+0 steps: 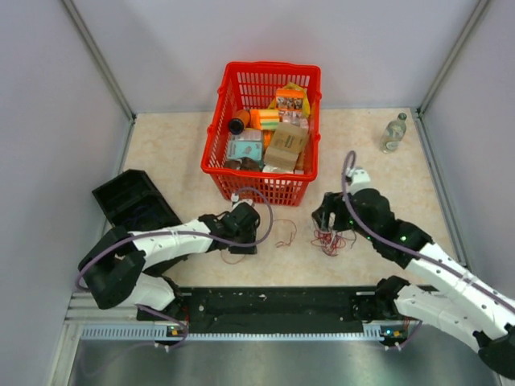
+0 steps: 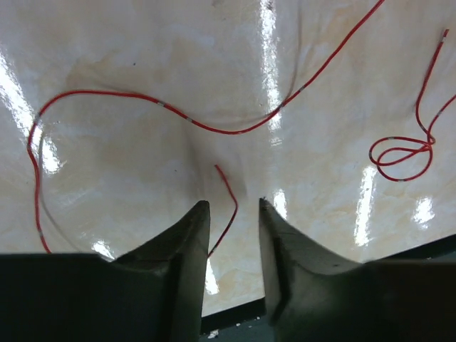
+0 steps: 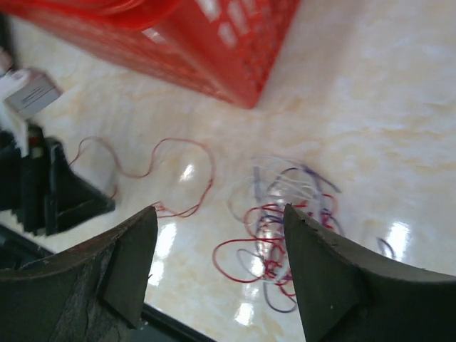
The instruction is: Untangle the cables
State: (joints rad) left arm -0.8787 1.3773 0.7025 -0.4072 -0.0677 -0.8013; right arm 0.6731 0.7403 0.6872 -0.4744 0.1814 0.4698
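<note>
The cables (image 1: 328,240) lie as a small loose tangle of red, dark and whitish strands (image 3: 288,228) on the table, in front of the basket's right corner. My right gripper (image 3: 221,209) is well above the tangle, open, with nothing between its fingers; from above it is seen at the tangle's far edge (image 1: 328,221). One separate red wire (image 2: 178,114) curves across the table under my left gripper (image 2: 231,203). Its loose end (image 2: 228,192) runs down between the parted jaws and is not clamped. Its other end (image 2: 402,153) lies in a small loop to the right.
A red basket (image 1: 219,133) full of boxes stands behind the cables. A clear bottle (image 1: 393,133) is at the back right and a black box (image 1: 133,201) at the left. A black rail (image 1: 273,301) runs along the near table edge.
</note>
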